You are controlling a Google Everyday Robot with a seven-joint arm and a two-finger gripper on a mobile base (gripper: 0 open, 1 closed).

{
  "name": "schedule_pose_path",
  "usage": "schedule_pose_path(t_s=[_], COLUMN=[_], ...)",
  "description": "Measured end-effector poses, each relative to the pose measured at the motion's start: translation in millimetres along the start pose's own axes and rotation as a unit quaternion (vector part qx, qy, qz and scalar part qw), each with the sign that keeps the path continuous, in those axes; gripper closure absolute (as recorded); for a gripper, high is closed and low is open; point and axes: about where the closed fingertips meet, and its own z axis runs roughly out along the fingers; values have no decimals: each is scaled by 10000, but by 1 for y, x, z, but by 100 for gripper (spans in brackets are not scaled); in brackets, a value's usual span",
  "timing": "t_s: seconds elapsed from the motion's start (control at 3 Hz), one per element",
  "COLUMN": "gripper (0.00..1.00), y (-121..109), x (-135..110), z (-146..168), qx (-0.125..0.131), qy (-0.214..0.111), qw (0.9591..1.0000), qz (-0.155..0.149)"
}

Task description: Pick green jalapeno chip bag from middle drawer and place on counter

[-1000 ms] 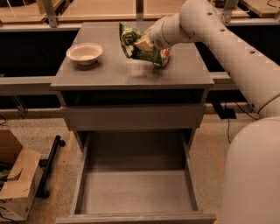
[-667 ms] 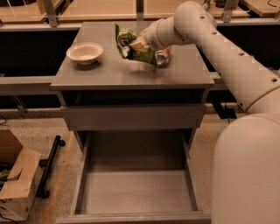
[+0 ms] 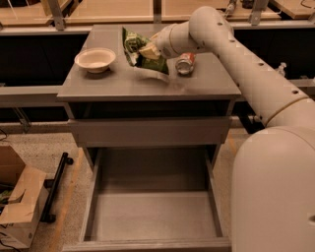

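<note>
A speckled pale floor runs along the front of the room, with an opened cardboard box point(image 3: 19, 202) and a black bar point(image 3: 56, 184) lying on it, far below the gripper and off to its left; the robot's big cream body point(image 3: 275, 197) fills the near right corner. Between them the middle drawer point(image 3: 152, 216) stands pulled right out, well below the gripper and nearer to me; nothing shows on its grey floor. Above it, also under the gripper, the other drawer front point(image 3: 150, 132) is closed flat against the cabinet.

Higher up lies the counter point(image 3: 123, 83), grey and faintly glossy; the arm point(image 3: 236, 59) reaches across it from the right, and the gripper point(image 3: 150, 49) hangs over the middle of the slab, opening to release the green jalapeno chip bag point(image 3: 142, 56). The bag is out of the drawer and up at counter level, tilted, its top leaning left from the gripper, its lower edge at or just over the surface; I cannot tell whether it touches.

Just right of the gripper, under the arm, a soda can point(image 3: 185, 63) sits on the counter, near the bag but apart from it; well to the gripper's left sits a pale bowl point(image 3: 95, 59), upright; beyond the gripper, along the far wall, run tan wooden tabletops point(image 3: 108, 9).
</note>
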Motion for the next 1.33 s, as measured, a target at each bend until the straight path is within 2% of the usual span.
schedule_pose_path(t_s=[0.67, 1.0, 1.33], gripper=[11, 0, 0], y=[4, 6, 6], x=[0, 0, 0], z=[6, 8, 9], qx=[-50, -71, -72], qy=[-4, -5, -5], qw=[10000, 10000, 10000], qz=[2, 3, 3])
